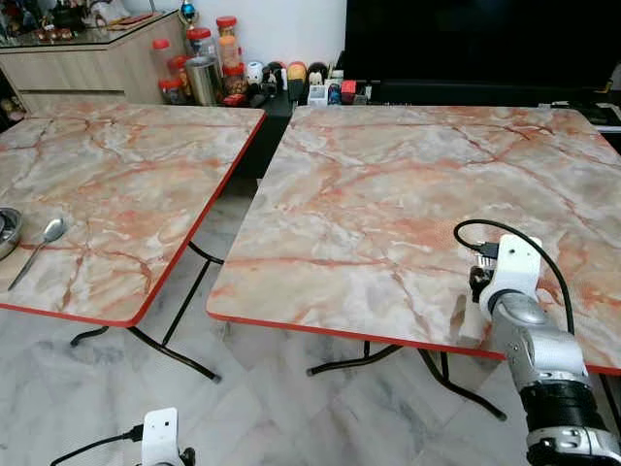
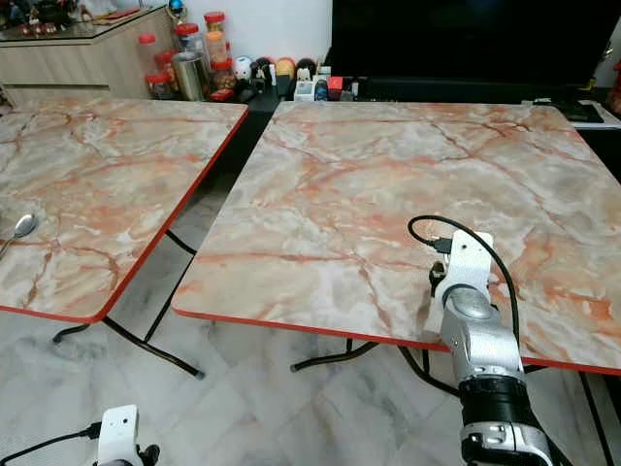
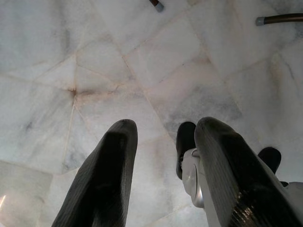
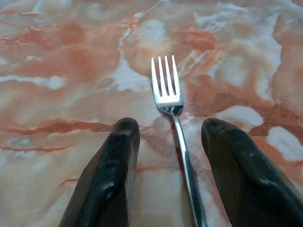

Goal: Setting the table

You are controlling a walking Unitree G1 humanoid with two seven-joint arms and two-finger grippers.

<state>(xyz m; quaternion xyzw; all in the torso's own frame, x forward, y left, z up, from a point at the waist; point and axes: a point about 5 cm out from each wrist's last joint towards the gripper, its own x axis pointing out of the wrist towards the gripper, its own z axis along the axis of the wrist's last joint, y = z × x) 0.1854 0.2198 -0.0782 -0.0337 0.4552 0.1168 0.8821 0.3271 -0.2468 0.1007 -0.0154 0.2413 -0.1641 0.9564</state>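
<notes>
A silver fork point(image 4: 173, 118) lies flat on the marble top of the right table point(image 1: 388, 194), tines pointing away from my wrist. My right gripper point(image 4: 168, 130) hovers low over it, open, one black finger point(image 4: 113, 165) on each side of the handle and neither touching it. The right arm point(image 1: 529, 340) reaches over that table's near red edge. On the left table point(image 1: 126, 175) a spoon point(image 1: 44, 243) rests beside a metal bowl point(image 1: 5, 231) at the picture's left edge. My left gripper point(image 3: 165, 130) hangs open over the floor.
A gap with dark metal table legs point(image 1: 184, 301) separates the two tables. Jars and small ornaments point(image 1: 209, 68) crowd the back by a wooden counter point(image 1: 87, 58). A dark screen point(image 1: 475, 39) stands behind the right table. Pale marble floor point(image 3: 142, 71) lies below.
</notes>
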